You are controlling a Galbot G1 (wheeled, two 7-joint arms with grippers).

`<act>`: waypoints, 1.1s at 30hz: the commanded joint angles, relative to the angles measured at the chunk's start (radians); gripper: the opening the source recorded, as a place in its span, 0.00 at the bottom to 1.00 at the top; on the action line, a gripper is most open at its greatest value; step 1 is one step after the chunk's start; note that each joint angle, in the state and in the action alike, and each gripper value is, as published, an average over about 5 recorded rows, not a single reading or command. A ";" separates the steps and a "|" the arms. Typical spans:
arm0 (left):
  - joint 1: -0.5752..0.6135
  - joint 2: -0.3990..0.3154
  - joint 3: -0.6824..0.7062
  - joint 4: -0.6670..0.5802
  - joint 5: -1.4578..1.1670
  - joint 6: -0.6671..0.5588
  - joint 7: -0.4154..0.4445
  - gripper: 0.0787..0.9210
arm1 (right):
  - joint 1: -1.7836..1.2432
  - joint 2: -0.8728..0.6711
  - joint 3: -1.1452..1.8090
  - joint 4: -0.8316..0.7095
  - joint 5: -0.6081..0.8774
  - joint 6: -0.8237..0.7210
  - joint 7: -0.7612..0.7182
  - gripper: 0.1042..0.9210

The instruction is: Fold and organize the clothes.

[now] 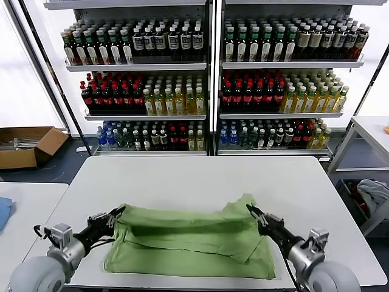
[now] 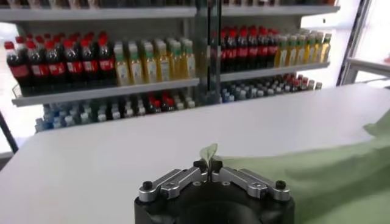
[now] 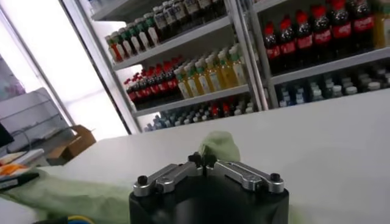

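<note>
The clothes are one light green shirt [image 1: 188, 243] lying on the near half of the white table [image 1: 194, 179], partly folded over itself; collar and logo are hidden. My left gripper [image 1: 119, 212] is shut on the shirt's left upper edge, a small peak of green cloth [image 2: 209, 152] sticking up between the fingertips. My right gripper [image 1: 251, 210] is shut on the right upper corner, where a bunch of green fabric [image 3: 219, 146] shows past the jaws. Both pinched edges are lifted well above the table.
Shelves of bottled drinks [image 1: 213, 79] stand behind the table. A cardboard box [image 1: 27, 146] sits on the floor at the left. A second white table [image 1: 18, 213] with a blue cloth [image 1: 3, 213] is at the left, another table and a grey-white bundle [image 1: 374, 194] at the right.
</note>
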 commanded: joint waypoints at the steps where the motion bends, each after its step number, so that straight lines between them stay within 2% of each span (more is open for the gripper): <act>1: 0.180 -0.005 -0.056 -0.064 0.142 -0.003 0.040 0.03 | -0.219 0.035 0.091 0.098 -0.116 0.100 0.021 0.02; 6: 0.155 0.008 -0.105 -0.052 0.130 0.006 0.038 0.15 | -0.174 0.014 0.209 0.046 -0.114 0.159 -0.001 0.15; 10: 0.165 0.008 -0.158 -0.051 0.088 0.006 0.029 0.30 | -0.137 0.005 0.323 -0.013 -0.101 0.214 -0.018 0.29; 13: 0.177 -0.012 -0.170 -0.066 0.048 0.002 -0.008 0.40 | -0.112 0.000 0.391 -0.051 -0.064 0.235 -0.015 0.40; 16: 0.173 -0.072 -0.136 -0.088 0.023 -0.005 -0.074 0.50 | -0.093 0.008 0.437 -0.085 -0.054 0.272 -0.017 0.51; 21: 0.139 -0.235 -0.021 -0.089 0.061 -0.037 -0.212 0.67 | -0.086 0.041 0.473 -0.113 -0.057 0.299 -0.023 0.68; 25: 0.141 -0.336 0.078 -0.079 0.164 -0.050 -0.272 0.80 | -0.090 0.057 0.464 -0.119 -0.063 0.303 -0.023 0.81; 28: 0.148 -0.373 0.127 -0.064 0.255 -0.041 -0.285 0.87 | -0.091 0.059 0.459 -0.121 -0.064 0.305 -0.024 0.87; 33: 0.136 -0.390 0.154 -0.031 0.310 -0.013 -0.302 0.88 | -0.099 0.022 0.468 -0.136 -0.043 0.314 -0.024 0.88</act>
